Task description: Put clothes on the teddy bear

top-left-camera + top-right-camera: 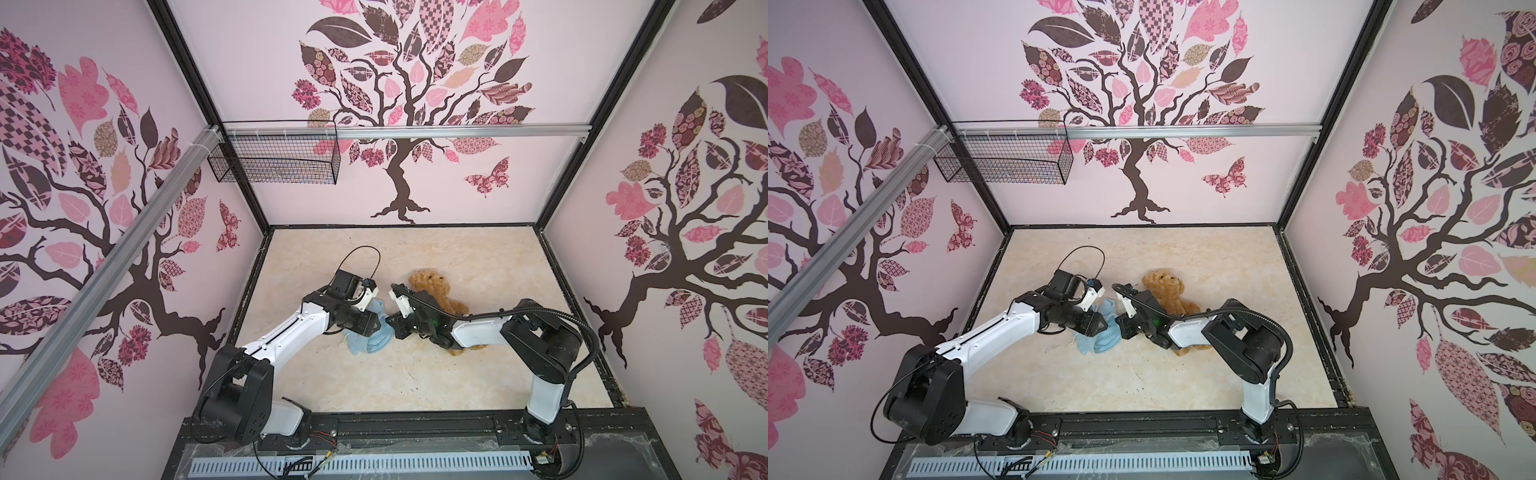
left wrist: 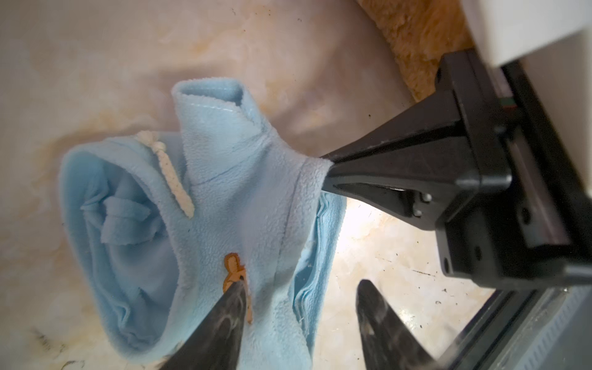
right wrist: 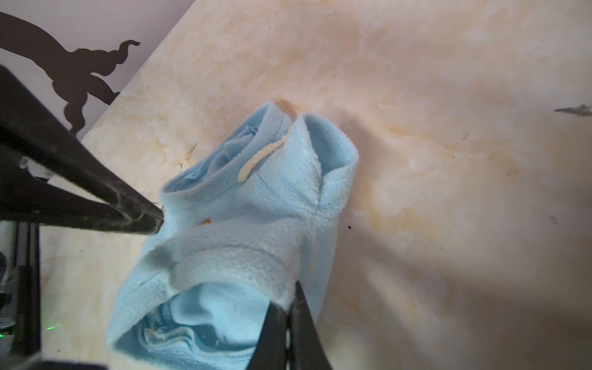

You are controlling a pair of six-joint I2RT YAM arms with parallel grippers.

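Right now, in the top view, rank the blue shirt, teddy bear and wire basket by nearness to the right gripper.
1. The blue shirt: pinched in the right gripper, lying to its left.
2. The teddy bear: close behind, slightly right.
3. The wire basket: hanging high at the back left, clearly farthest.

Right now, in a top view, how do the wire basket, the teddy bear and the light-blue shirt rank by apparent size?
1. wire basket, the largest.
2. teddy bear and light-blue shirt: not ranked; the right arm hides part of the bear, the left arm part of the shirt; visible parts look alike.
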